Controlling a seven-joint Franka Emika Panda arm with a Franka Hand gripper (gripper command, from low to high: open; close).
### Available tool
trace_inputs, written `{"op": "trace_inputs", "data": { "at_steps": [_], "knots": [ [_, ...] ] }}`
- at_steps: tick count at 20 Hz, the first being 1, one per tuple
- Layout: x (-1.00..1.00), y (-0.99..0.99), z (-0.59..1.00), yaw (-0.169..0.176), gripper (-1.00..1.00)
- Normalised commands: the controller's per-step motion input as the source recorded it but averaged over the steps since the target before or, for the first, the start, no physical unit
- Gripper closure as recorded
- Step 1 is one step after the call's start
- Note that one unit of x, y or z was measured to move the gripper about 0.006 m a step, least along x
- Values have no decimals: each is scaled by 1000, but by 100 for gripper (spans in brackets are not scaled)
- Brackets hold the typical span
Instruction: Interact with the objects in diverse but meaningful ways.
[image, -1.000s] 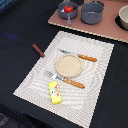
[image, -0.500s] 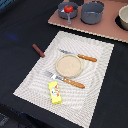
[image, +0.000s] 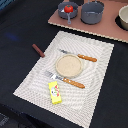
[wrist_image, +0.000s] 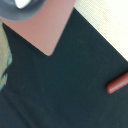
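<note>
A yellow packet with red print (image: 55, 92) lies on the striped placemat (image: 35, 80) near its front edge. A dark brown stick (image: 38, 50) lies on the black table just off the mat's left edge; it also shows in the wrist view (wrist_image: 117, 83). A red tomato-like ball (image: 68, 9) sits in a small grey pot (image: 62, 10) at the back. In the wrist view a white piece (wrist_image: 22, 3) shows inside a grey pot's rim. A gripper finger shows at the wrist view's left edge.
A round tan plate (image: 68, 65) sits mid-mat between a wooden-handled knife (image: 80, 56) and fork (image: 65, 80). A larger grey pot (image: 92, 11) and a pale bowl (image: 123, 17) stand on a pink board (image: 100, 27) at the back; its corner shows in the wrist view (wrist_image: 45, 30).
</note>
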Motion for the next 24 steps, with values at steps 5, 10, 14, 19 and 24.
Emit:
{"op": "trace_inputs", "data": {
  "at_steps": [5, 10, 14, 19, 24],
  "knots": [
    [0, -989, -110, -1, -100],
    [0, -959, -180, -10, -100],
    [-35, -820, -246, -52, -100],
    [-145, -517, -246, -126, -100],
    [-221, -407, -277, -151, -100]
  ]
}}
